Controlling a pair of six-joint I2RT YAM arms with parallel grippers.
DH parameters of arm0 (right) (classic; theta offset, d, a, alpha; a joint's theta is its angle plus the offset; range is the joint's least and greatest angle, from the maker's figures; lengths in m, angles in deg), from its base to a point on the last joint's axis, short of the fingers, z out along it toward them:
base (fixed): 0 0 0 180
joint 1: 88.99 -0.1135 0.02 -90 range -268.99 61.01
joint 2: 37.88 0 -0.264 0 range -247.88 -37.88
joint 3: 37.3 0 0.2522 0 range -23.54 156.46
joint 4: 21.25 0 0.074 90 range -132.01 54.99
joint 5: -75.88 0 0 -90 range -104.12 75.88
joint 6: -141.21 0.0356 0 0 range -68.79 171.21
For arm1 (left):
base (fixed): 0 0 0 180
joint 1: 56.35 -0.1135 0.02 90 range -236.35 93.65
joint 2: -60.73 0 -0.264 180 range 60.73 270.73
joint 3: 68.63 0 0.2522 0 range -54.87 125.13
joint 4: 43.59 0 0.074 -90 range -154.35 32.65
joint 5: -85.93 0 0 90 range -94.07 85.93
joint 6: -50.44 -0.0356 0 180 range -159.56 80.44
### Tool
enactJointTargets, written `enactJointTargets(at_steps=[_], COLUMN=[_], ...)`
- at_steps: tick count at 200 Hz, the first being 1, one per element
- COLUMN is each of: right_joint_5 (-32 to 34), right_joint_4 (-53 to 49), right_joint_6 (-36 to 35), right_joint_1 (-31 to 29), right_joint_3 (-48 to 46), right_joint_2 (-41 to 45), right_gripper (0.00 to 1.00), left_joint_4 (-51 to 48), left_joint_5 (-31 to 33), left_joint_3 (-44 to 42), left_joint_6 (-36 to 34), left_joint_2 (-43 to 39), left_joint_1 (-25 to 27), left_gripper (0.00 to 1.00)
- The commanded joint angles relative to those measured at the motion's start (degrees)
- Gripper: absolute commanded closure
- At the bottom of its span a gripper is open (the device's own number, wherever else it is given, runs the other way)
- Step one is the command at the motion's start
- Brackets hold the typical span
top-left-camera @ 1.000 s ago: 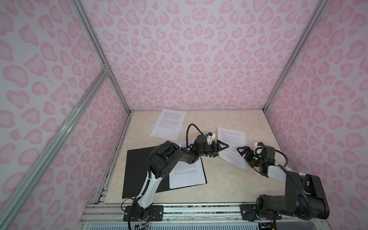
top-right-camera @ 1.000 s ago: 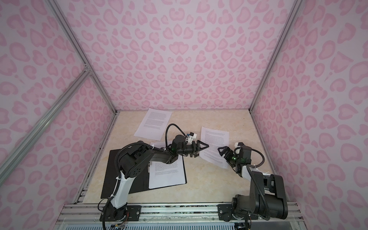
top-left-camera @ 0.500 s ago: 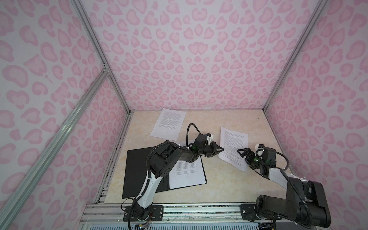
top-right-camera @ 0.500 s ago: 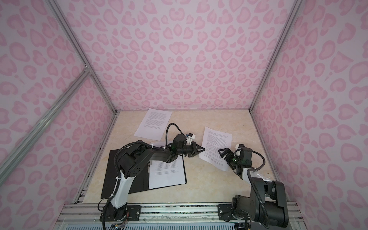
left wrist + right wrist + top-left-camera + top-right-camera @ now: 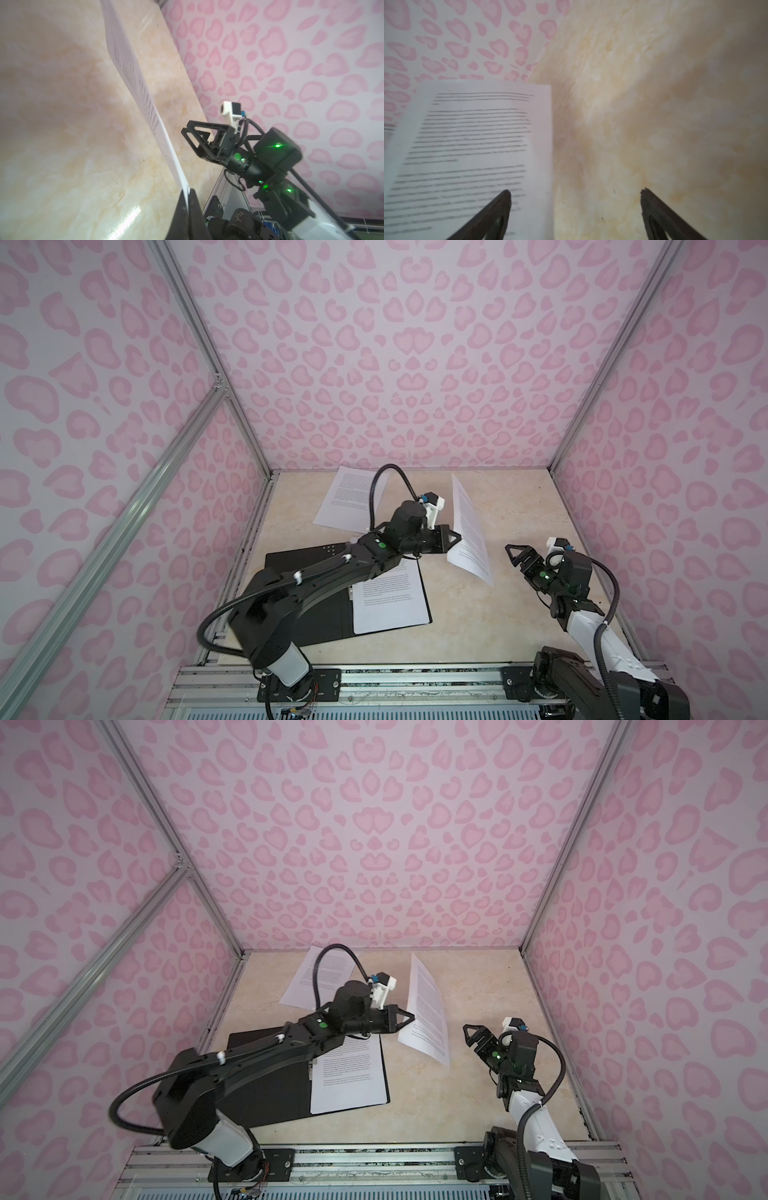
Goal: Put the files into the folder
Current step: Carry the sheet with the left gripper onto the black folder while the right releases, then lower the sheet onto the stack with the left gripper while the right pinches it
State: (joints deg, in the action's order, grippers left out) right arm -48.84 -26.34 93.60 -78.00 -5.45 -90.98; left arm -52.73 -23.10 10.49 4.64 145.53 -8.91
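Left wrist view shows you the left pincer with its jaws together, clamped on the edge of the lifted white paper sheet, which carries dense black text. From this camera the sheet runs almost edge-on, away from the jaws and above the beige marble-patterned desk. You cannot tell whether its far corner touches the desk.

In both top views, locate the left pincer near the middle of the desk. The lifted white paper sheet stands steeply tilted, just right of the jaws.

Check the right pincer: its jaws stand apart and hold nothing. It sits near the lifted sheet, on that sheet's right, with a gap between them. In the right wrist view the two black fingers are spread wide, with the printed face of the sheet beyond one of them.

Find the thin folder lying open on the front left part of the desk, black inside face up, partly under the left arm. The filed white paper sheet lies flat on its right half. The rear white paper sheet lies flat on the desk near the back wall, and the left arm's black cable crosses it in the top views.
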Motion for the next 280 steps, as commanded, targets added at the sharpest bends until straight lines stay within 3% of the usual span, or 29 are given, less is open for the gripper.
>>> enactJointTargets(at_steps=[1, 43, 85, 117, 155, 211, 280], right_joint_5=[4.79, 15.67, 20.11, 20.32, 16.76, 12.87, 8.46], right_joint_4=[-6.61, -7.01, -4.73, -0.84, -1.19, -1.35, -1.15], right_joint_6=[-3.15, -4.09, -5.69, -6.24, -7.74, -7.87, -7.46], right_joint_1=[-4.84, -18.24, -34.37, -44.07, -51.14, -55.81, -58.48], right_joint_3=[2.77, 5.69, 12.92, 19.92, 30.65, 40.2, 47.54], right_joint_2=[2.97, 5.13, -6.95, -20.4, -35.32, -49.44, -59.7], right_gripper=[0.03, 0.03, 0.06, 0.07, 0.09, 0.09, 0.09], left_joint_4=[-10.32, -18.69, -30.96, -32.13, -33.95, -32.77, -32.84], left_joint_5=[8.24, 7.49, 10.86, 13.86, 18.94, 21.05, 22.72], left_joint_3=[-5.96, -23.17, -36.15, -43.39, -46.67, -48.22, -48.14], left_joint_6=[-2.64, 2.18, 3.71, 4.99, 5.97, 5.93, 5.36], left_joint_2=[-7.99, -27.2, -42.64, -43.56, -45.92, -42.43, -40.48], left_joint_1=[-2.35, -14.95, -25.42, -28.21, -29.15, -29.35, -29.47], left_gripper=[0.96, 0.96, 0.96, 0.96, 0.96, 0.97, 0.96])
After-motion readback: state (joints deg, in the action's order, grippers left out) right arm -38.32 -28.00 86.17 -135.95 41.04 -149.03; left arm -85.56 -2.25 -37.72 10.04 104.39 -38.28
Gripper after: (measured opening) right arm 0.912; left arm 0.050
